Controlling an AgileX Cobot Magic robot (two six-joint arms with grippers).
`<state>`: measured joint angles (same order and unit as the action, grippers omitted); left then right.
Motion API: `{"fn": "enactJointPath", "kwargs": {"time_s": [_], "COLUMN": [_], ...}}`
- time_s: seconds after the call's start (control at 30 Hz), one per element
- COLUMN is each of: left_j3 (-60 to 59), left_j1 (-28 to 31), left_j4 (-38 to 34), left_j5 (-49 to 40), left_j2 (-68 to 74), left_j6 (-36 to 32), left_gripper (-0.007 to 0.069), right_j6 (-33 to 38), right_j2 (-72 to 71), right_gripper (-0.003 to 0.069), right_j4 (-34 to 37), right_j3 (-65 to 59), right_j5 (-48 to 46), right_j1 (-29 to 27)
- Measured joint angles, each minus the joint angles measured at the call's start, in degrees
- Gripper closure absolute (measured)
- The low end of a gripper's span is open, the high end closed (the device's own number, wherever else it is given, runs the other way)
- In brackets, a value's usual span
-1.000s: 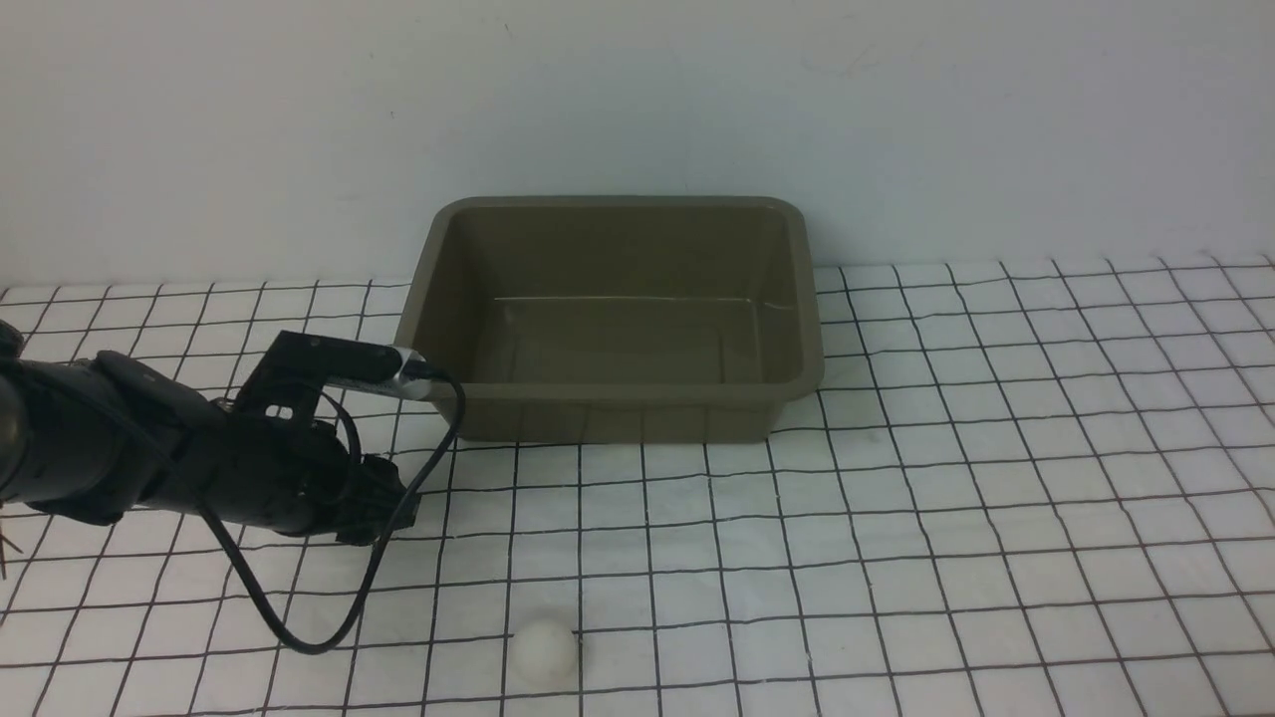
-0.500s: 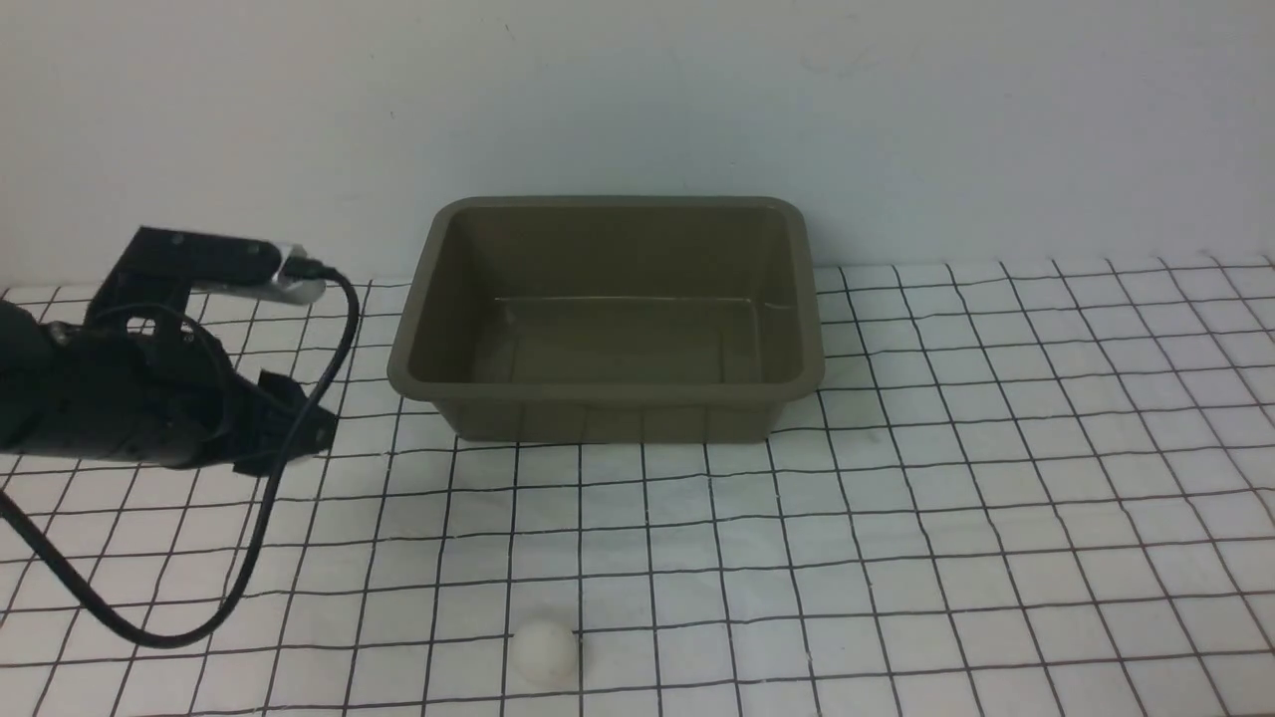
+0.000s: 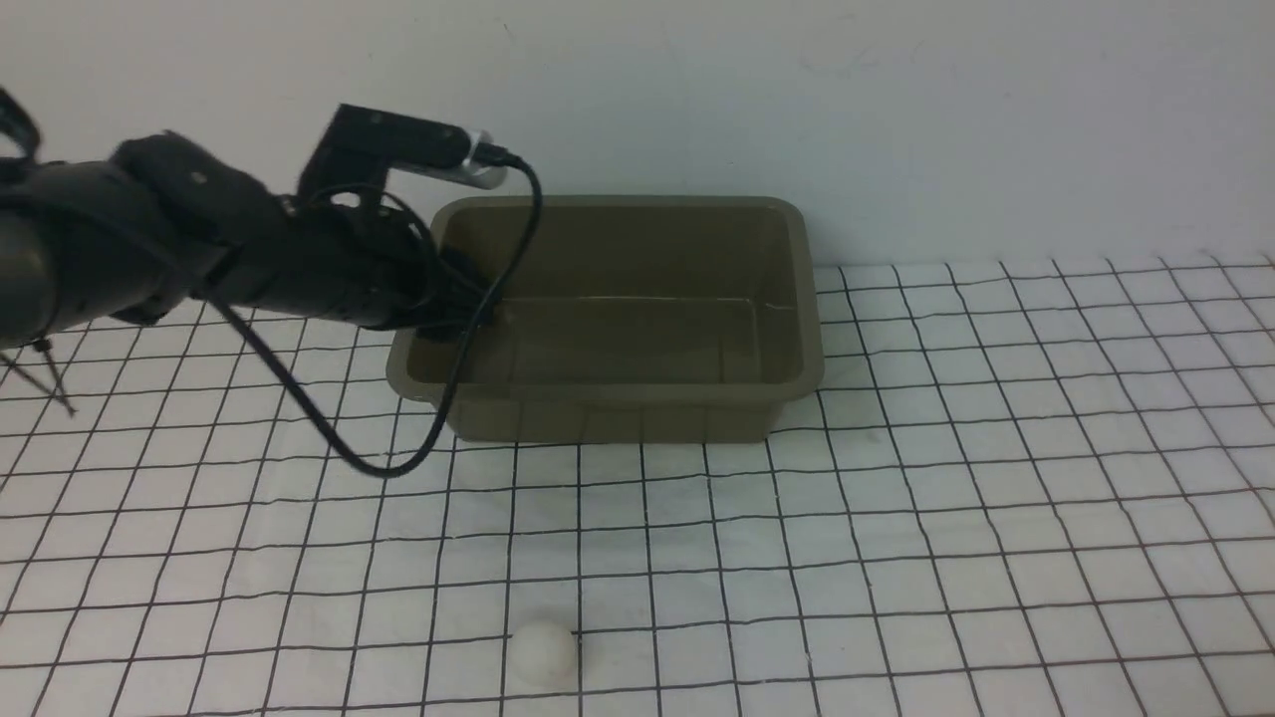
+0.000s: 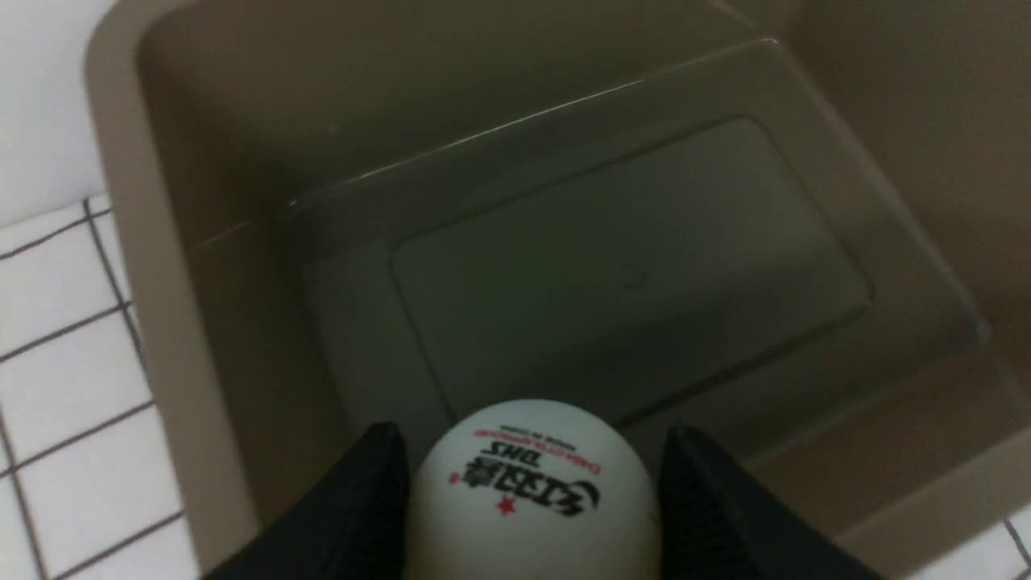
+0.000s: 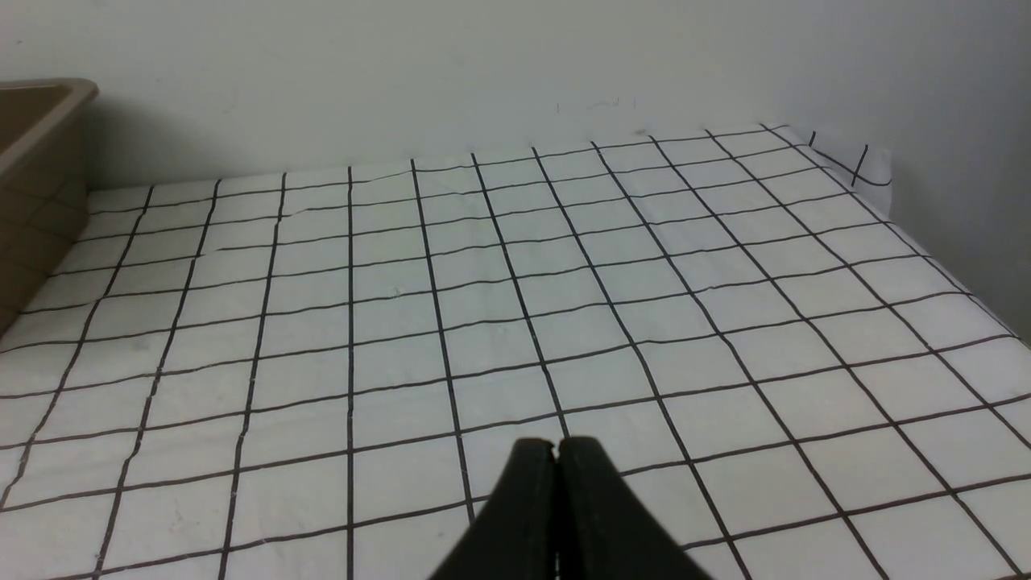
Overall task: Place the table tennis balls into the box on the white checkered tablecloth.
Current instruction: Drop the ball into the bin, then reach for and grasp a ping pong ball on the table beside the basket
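Not even halfway yet: the left gripper [image 4: 532, 447] is clamped on one ball [image 4: 527, 503] and hangs over the box [image 3: 618, 398] at its 9 o'clock end, with nothing dropped in so far. The other ball [image 3: 544, 652] sits on the cloth [image 3: 946, 498] at 6 o'clock from the box, well apart. The right gripper [image 5: 557, 455] is pinched together on nothing.

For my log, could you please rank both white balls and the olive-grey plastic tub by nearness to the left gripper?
1. Printed white ball: inside left gripper.
2. Olive-grey tub: just beneath it.
3. Plain white ball: front of cloth.
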<state>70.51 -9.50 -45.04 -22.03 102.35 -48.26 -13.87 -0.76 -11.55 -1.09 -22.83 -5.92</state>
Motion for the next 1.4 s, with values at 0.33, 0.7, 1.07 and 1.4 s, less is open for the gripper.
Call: {"fn": "enactJointPath", "kwargs": {"time_s": [0.33,0.7,1.07,1.4], "left_j3": [10.3,10.4,10.4,10.4], "left_j1": [-1.5,-1.5,-1.5,-1.7], "left_j4": [0.0,0.0,0.4,17.3], "left_j5": [0.0,-0.6,-2.8,-25.9], "left_j2": [12.0,13.6,11.9,-4.5], "left_j6": [-1.2,-8.2,-7.8,7.2], "left_gripper": [0.027,0.0253,0.0145,0.0188], "right_j6": [0.0,0.0,0.0,0.0], "right_j2": [0.0,0.0,0.0,0.0], "right_gripper": [0.0669,0.0669,0.0669,0.0669], "right_j4": [0.0,0.0,0.0,0.0], "right_j3": [0.0,0.0,0.0,0.0], "right_j5": [0.0,0.0,0.0,0.0], "right_j1": [0.0,0.0,0.0,0.0]}}
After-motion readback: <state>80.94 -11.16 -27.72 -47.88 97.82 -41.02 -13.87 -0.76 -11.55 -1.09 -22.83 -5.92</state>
